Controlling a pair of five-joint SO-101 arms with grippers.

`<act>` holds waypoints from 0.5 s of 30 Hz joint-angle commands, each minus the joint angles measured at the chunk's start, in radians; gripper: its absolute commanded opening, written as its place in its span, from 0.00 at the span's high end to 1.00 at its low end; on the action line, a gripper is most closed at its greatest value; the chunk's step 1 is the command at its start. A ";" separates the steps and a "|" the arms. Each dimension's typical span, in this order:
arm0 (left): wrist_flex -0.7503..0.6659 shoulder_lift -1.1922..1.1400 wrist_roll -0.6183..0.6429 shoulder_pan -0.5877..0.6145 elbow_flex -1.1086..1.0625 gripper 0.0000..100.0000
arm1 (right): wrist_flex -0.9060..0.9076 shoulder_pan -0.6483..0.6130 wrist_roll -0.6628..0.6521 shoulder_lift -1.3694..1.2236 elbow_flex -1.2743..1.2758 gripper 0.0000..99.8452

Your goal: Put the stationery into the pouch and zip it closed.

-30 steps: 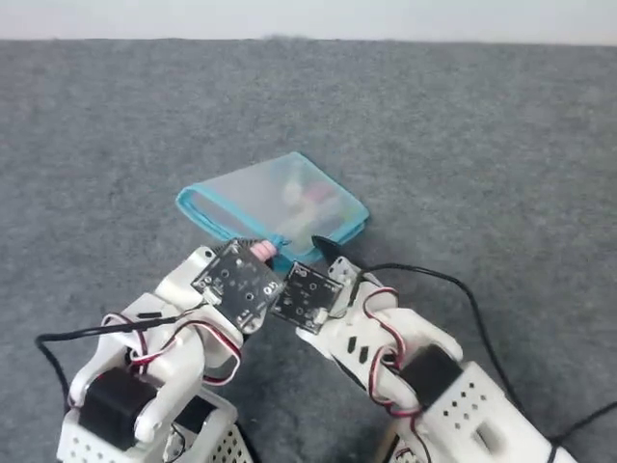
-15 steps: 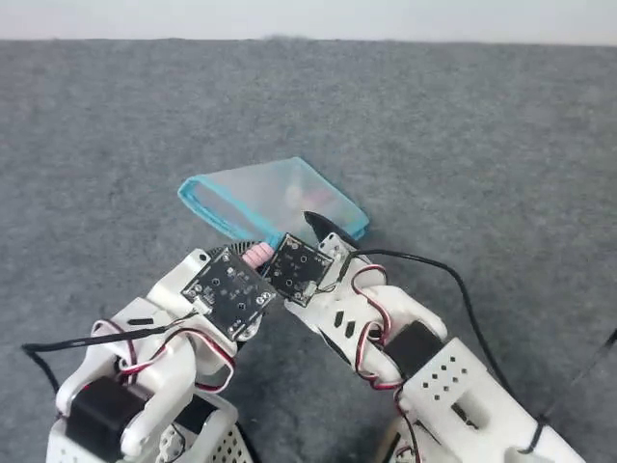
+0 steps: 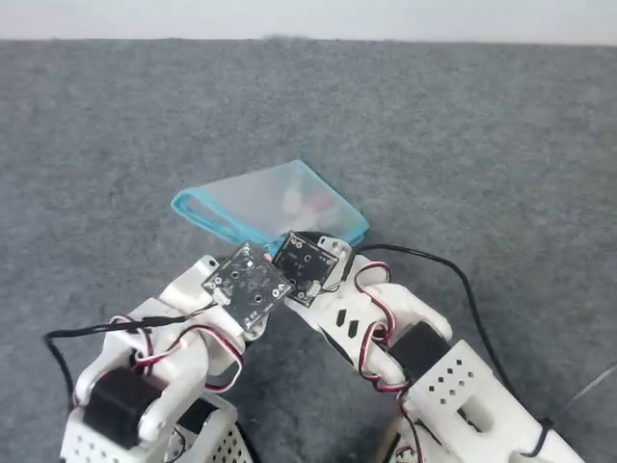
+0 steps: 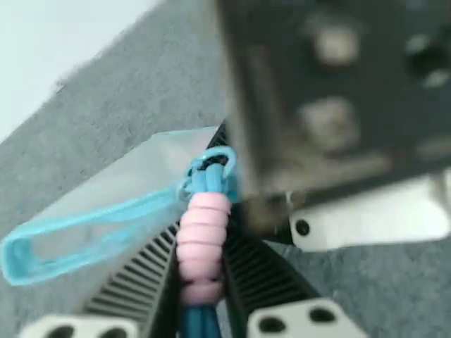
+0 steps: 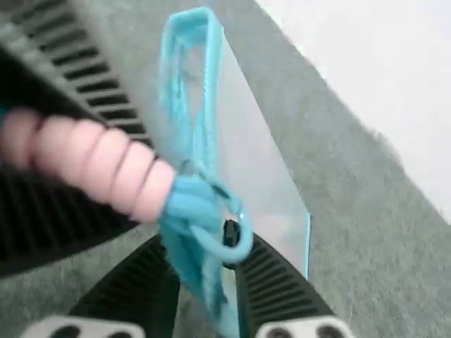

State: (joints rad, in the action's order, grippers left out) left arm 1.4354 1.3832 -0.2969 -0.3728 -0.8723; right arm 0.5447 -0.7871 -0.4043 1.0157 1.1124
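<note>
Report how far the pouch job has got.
Done: stationery shows inside the pouch. In hand: the left gripper is shut on the pink pull, and the right gripper clamps the pouch beside it. To do: the zip looks open along most of its length, so closing it remains.

The pouch (image 3: 275,198) was frosted clear with turquoise binding, and pink and white showed faintly through it. Its zipper pull (image 4: 203,239) was a ribbed pink sleeve on a blue cord (image 4: 211,165). My fingers (image 4: 257,271) were black and ridged, my arms (image 3: 453,386) white, above the table (image 3: 482,145) in mottled grey.
</note>
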 commanded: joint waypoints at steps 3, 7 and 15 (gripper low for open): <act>-0.081 -0.029 -0.023 0.038 -0.028 0.99 | 0.133 0.010 -0.075 0.054 -0.063 0.99; -0.109 -0.029 -0.023 0.206 -0.025 0.99 | 0.197 0.071 -0.080 0.054 -0.043 0.99; -0.138 -0.029 -0.029 0.396 -0.077 0.99 | 0.197 0.127 -0.084 0.053 -0.008 0.99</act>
State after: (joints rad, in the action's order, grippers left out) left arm 1.3556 1.3709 -0.3092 -0.0675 -0.9229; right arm 0.7119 -0.7073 -0.4687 1.0664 1.0909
